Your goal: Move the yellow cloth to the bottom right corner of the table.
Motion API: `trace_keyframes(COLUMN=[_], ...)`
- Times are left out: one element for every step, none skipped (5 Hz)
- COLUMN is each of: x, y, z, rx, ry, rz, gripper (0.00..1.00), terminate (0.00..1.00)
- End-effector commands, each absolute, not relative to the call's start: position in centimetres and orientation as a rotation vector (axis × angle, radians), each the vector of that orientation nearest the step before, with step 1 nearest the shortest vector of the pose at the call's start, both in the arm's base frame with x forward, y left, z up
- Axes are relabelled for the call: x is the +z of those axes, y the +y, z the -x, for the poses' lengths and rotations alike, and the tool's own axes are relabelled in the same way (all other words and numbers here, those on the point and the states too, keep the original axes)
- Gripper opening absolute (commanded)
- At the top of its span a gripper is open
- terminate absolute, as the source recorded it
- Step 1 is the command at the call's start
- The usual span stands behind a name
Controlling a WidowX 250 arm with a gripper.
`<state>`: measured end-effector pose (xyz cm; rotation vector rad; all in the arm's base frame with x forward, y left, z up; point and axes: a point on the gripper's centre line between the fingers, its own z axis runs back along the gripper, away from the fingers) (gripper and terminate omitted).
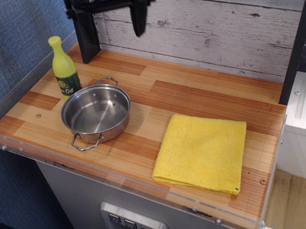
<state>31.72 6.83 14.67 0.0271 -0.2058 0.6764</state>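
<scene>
The yellow cloth [202, 154] is found flat at the bottom right corner of the tabletop [194, 92]. The hand [111, 19] is held high above the top left corner, fingers spread, empty. The placement is judged complete; only clearance is called for.

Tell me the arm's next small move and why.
Probably none beyond holding clear: the yellow cloth already lies flat at the bottom right corner of the table, and the open gripper is raised at the back left, empty.
</scene>
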Motion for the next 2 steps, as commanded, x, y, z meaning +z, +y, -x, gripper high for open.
trace_keyframes(x=[16.33, 16.33], y=[8.96, 8.96], z=[-30.65, -30.65], rx=[0.726, 0.726], ry=[-0.262, -0.262], rz=[-0.022, -0.022], gripper=[1.0, 1.0], terminate=[0.0, 1.0])
